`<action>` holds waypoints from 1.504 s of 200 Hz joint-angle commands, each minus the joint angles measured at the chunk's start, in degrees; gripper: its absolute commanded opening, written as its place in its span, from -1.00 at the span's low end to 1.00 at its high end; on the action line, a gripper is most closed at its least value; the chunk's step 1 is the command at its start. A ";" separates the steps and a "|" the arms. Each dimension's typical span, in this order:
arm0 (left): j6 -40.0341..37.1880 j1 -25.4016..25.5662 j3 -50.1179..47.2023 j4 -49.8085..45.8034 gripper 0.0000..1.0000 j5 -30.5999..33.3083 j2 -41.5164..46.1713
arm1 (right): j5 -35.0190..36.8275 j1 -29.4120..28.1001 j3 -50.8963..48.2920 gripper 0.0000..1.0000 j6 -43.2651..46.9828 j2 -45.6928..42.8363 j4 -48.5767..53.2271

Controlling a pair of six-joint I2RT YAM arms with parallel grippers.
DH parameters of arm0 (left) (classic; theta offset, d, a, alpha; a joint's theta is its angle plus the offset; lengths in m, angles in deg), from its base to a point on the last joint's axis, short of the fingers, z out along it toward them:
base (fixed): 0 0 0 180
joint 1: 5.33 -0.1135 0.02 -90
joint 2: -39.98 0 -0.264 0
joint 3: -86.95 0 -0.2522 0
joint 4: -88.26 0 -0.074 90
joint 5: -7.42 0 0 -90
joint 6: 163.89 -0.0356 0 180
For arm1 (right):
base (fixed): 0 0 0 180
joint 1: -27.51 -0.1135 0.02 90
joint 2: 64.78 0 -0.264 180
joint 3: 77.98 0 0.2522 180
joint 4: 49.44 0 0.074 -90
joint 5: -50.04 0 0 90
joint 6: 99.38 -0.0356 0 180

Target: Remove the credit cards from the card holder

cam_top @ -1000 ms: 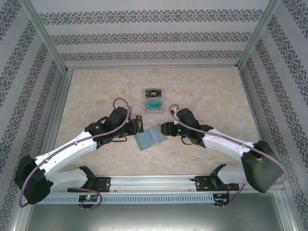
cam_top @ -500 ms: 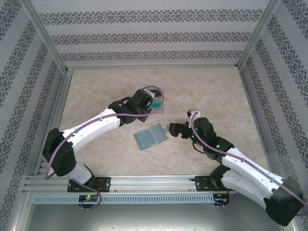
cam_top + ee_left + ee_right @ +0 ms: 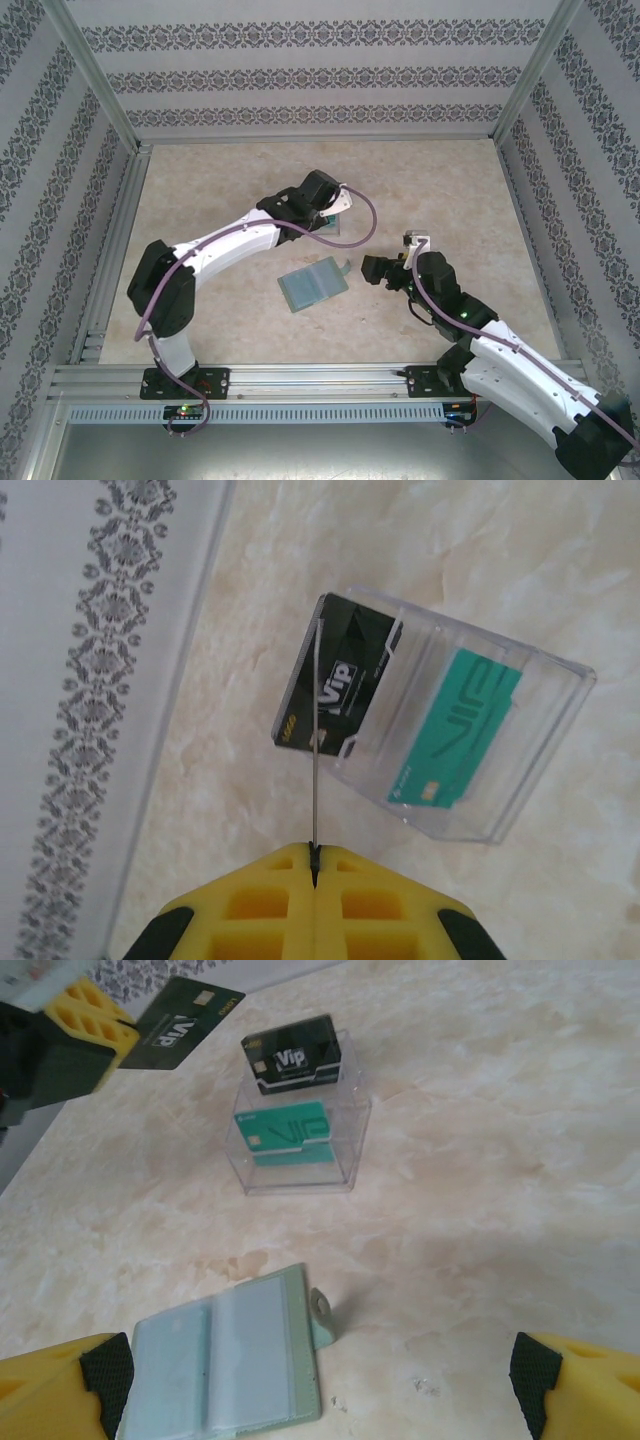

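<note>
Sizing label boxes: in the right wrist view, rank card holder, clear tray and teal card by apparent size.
1. card holder, largest, though nearest the camera
2. clear tray
3. teal card, inside the tray

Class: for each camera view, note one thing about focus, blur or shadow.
Top view: even, soft light, only faint shadows on the table. Left wrist view: the near left tool looks soft, the tray beyond sharper. Right wrist view: a soft shadow lies beside the wallet; the held card looks slightly blurred.
</note>
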 commanded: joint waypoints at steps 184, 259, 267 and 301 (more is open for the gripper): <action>-15.39 -3.11 12.41 -0.36 -1.00 1.73 -16.93 | 2.37 2.24 -1.25 0.97 -1.89 0.20 0.50; -13.89 -4.32 12.46 -1.28 -0.94 2.03 -18.67 | 2.02 2.51 -1.40 0.96 -2.01 0.51 0.29; -13.79 -4.42 12.58 -1.29 -0.91 2.05 -18.88 | 1.89 2.47 -1.40 0.96 -2.13 0.55 0.16; -13.46 -4.58 13.50 -1.03 -0.76 2.65 -20.19 | 1.68 2.58 -1.32 0.97 -2.13 1.24 -0.05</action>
